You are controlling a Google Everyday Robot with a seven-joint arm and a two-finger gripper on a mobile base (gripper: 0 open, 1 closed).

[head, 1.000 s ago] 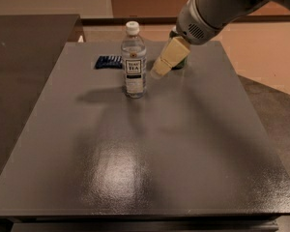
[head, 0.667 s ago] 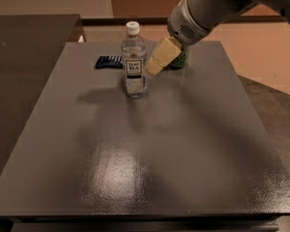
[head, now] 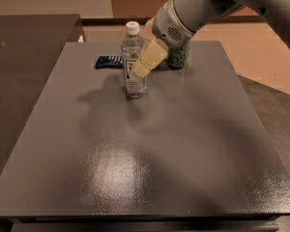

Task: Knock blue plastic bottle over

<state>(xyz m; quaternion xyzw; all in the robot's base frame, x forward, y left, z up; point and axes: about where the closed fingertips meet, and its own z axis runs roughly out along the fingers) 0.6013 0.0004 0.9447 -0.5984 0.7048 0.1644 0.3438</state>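
Note:
The blue plastic bottle (head: 129, 50) stands upright at the back middle of the grey table (head: 150, 144). It is clear with a white cap and a white-and-dark label. My gripper (head: 142, 68) comes down from the upper right on a white arm. Its cream tip lies in front of the bottle's right side at label height, at or very near contact. Part of the label is hidden behind it.
A green drink can (head: 180, 58) stands just right of the bottle, partly hidden behind the arm. A small flat dark blue packet (head: 108, 61) lies to the bottle's left. A darker table (head: 24, 57) adjoins on the left. The floor drops off on the right.
My gripper has moved left, from beside the can to the bottle's right side. The bottle still stands upright in the same spot.

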